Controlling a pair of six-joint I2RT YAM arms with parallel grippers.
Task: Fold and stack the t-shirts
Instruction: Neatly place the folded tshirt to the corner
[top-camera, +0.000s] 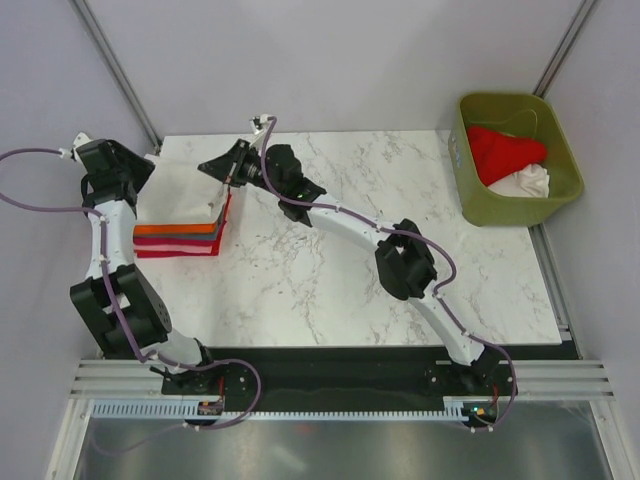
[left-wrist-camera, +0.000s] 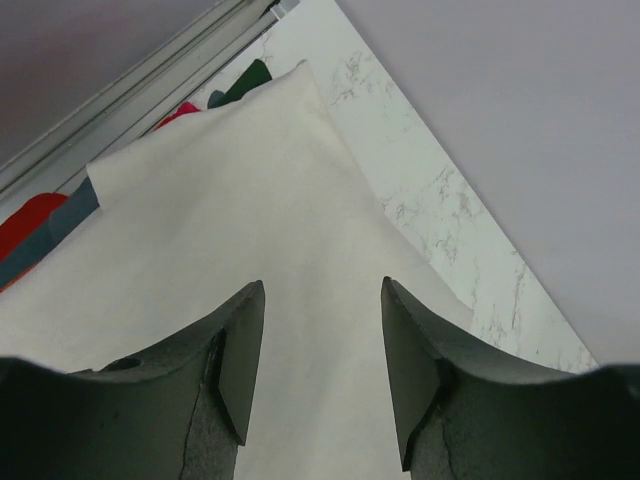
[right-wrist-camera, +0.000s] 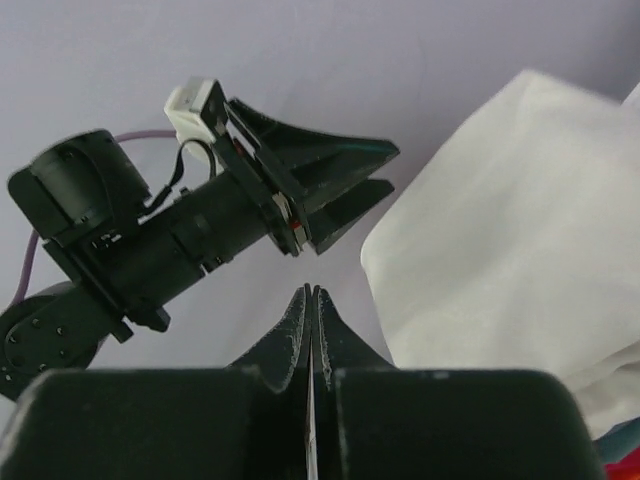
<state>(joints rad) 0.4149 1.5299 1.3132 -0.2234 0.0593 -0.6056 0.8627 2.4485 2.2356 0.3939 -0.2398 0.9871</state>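
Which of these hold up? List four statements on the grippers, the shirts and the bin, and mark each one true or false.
1. The right gripper is shut with nothing between its fingers. True.
2. The left gripper is clamped on the cream shirt. False: its jaws stand open over the shirt and grip nothing.
3. The cream shirt lies on top of the stack of folded shirts. True.
4. The bin is empty. False: a red shirt and a white shirt lie crumpled in it.
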